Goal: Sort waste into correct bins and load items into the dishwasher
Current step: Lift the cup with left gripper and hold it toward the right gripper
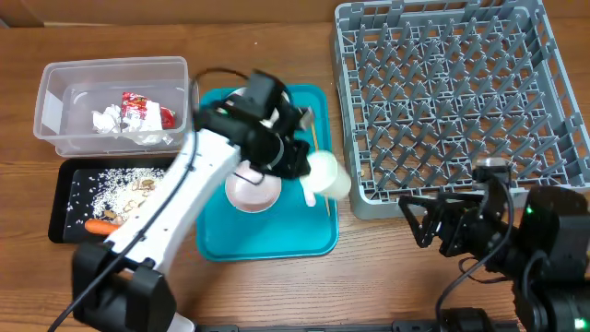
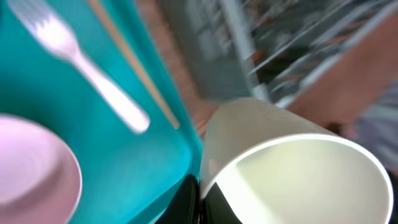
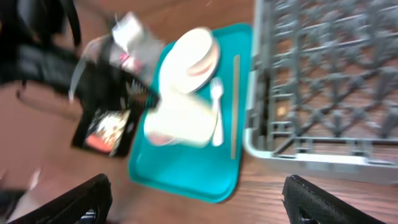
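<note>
Cup held beside the rack
Mid-worktop, the left end effector (image 1: pixel 300 159) pinches the small white cup (image 1: pixel 328 175) above the teal tray's (image 1: pixel 277 244) right edge; it should clear the grey rack's (image 1: pixel 442 92) near wall, then seat mouth-down between pegs. Above the worktop by the rack's near corner, the right end effector (image 1: pixel 415 221) is spread and empty. Both wrist views are blurred and the grip point is hidden

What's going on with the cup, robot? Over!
Left gripper shut on cup, over tray's right edge, beside rack. Right gripper open, empty, by rack's near corner. Nothing seen between cup and rack. Over.
</note>
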Motion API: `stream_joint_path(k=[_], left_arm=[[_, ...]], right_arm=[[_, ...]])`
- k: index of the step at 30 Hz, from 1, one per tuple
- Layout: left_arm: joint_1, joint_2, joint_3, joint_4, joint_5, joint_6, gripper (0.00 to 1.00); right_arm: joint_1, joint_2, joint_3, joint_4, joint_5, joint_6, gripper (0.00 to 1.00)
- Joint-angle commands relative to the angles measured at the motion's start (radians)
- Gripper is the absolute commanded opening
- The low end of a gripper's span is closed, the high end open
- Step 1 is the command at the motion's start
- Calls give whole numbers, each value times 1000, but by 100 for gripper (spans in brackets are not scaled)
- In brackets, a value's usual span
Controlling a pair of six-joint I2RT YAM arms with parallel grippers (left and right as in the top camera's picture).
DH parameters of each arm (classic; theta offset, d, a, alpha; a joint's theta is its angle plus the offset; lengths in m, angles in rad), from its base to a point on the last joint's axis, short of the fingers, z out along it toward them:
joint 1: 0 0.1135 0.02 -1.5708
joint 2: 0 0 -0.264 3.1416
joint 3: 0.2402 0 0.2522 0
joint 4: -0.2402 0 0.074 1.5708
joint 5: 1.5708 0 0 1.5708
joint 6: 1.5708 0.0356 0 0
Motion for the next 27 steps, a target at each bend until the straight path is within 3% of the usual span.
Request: stream_joint_path(k=[1,6,11,15,20,27], left_arm=[[99,-60,67,-12,245,154,4],[248,-72,72,-48,492,275,4],[358,-72,71,-151,542,393,4],[420,-72,68,-262,769,725,4],[441,-72,56,-333,895,891,4],[387,-72,33,-333,927,949,4]], right_arm=[[-4,39,24,-1,-171,-107,91],[-4,133,24,-11,-260,-282,88],[-4,259,24,-46,-466,-551,87],[-4,371,24,-58,-633,-716,83],[-4,512,24,-36,-803,-776,80],[3,598,24,-29,-927,-839,82]])
